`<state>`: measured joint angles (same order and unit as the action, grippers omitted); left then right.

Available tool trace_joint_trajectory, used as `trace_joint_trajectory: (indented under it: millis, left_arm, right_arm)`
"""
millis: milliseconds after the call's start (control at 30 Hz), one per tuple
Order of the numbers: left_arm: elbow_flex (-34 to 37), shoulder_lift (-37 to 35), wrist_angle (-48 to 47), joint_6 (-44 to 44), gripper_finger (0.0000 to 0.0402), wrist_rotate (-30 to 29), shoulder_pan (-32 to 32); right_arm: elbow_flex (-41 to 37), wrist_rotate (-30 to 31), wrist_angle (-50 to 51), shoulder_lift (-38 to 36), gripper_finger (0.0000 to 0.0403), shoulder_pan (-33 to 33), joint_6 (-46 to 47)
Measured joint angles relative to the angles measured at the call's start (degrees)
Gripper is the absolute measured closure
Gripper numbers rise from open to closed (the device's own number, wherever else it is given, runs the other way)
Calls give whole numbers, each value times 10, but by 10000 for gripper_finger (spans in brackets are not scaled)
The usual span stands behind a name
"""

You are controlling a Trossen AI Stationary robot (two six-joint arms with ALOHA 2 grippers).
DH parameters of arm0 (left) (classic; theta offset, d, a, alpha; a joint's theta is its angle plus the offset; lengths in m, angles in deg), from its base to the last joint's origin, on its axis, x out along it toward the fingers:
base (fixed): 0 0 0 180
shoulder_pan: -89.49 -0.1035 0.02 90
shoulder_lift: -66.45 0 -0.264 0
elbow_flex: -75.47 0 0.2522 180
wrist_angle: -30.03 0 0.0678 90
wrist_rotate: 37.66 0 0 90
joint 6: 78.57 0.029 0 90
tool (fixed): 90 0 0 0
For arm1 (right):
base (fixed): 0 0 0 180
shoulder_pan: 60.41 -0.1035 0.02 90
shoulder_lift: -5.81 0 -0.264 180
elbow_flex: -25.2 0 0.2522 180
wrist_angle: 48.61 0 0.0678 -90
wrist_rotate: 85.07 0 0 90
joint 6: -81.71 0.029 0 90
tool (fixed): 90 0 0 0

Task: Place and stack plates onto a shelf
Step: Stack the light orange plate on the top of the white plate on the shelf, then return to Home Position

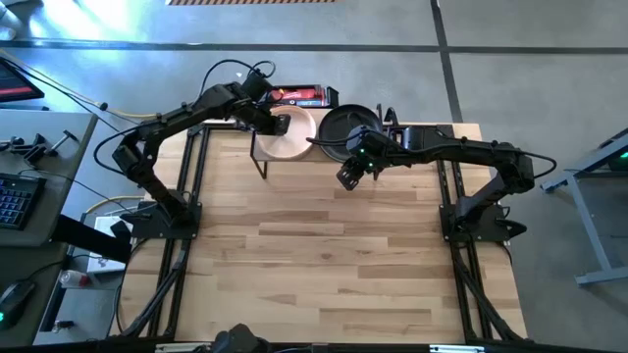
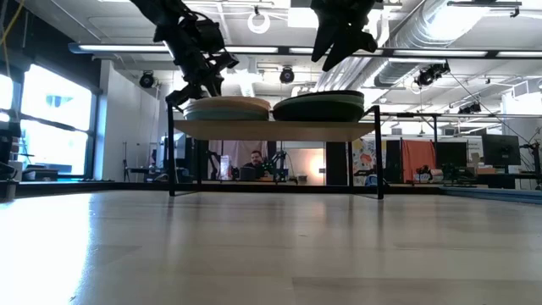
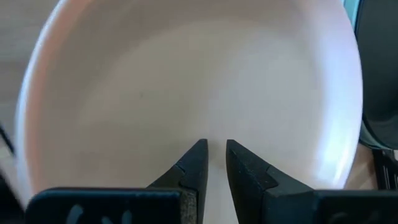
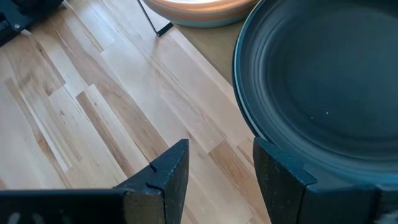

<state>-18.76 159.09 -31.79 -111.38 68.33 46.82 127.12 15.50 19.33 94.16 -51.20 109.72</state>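
Two plate stacks (image 2: 227,108) are sitting on the shelf (image 2: 275,129) on the wooden desk (image 1: 324,245); left claw (image 3: 213,155) is hovering above them, nearly pressed together; right claw (image 4: 217,165) is hanging spread.

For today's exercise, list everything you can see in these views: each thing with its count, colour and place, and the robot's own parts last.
Shelf: one, light wooden top, black legs, at the table's far edge.
Peach-pink-topped plate stack: one, on the shelf's left half; how many plates it holds cannot be told.
Black-topped plate stack: one, on the shelf's right half.
Red-and-black device: one, behind the shelf.
Table: one, light wood.
Person: one, seated far behind.
Left gripper: dark, narrowly apart, over the peach-pink plate.
Right gripper: dark, open, by the black stack's edge.
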Motion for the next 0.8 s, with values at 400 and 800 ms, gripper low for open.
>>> trace_joint_trajectory:
  millis: [400,800]
  left_arm:
    - [0,-54,18,17,384,-14,-1]
    - [0,-184,27,115,385,-12,22]
  right_arm:
    - [0,6,0,0,245,0,-10]
    - [0,17,1,-9,245,-15,-76]
